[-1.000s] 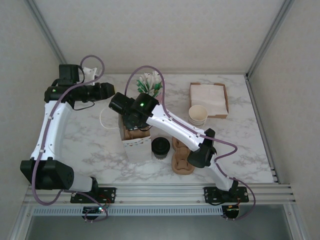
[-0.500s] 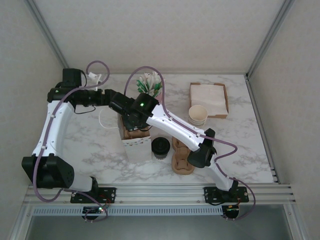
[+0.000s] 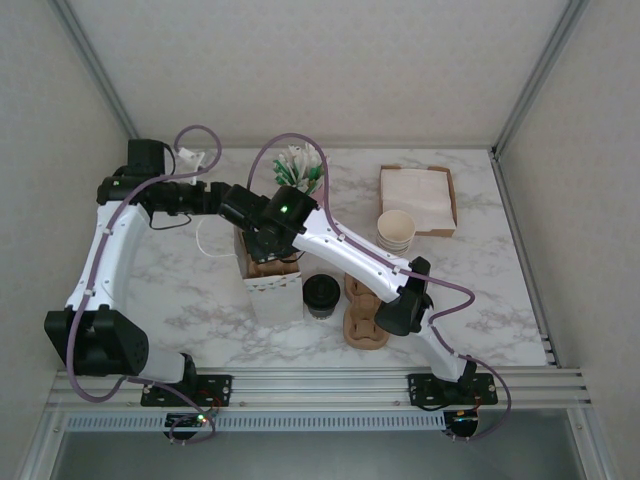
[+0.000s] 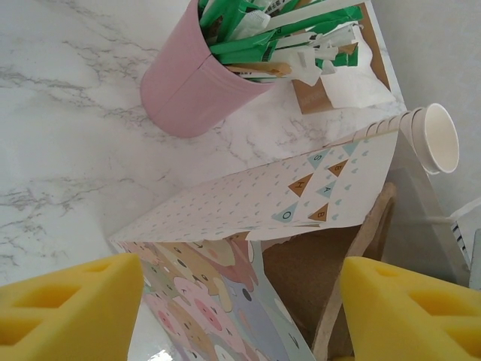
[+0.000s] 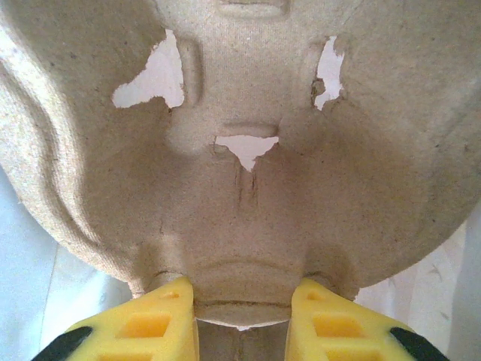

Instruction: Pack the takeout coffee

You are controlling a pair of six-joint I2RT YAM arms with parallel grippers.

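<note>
We note right gripper [image 5: 244, 301] clamped on pulp carrier [image 5: 248, 150]; left gripper [image 4: 240, 297] spread wide over paper bag [image 4: 301, 199]; takeout coffee [image 3: 321, 293] stands beside it.

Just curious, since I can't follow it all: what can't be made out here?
Top view: inside of the paper bag, covered by the right arm.
Top view: contents of the capped takeout coffee.
Right wrist view: whatever lies beyond the pulp carrier, close against the lens.
Left wrist view: top of the pink cup, cut off by the upper edge.
</note>
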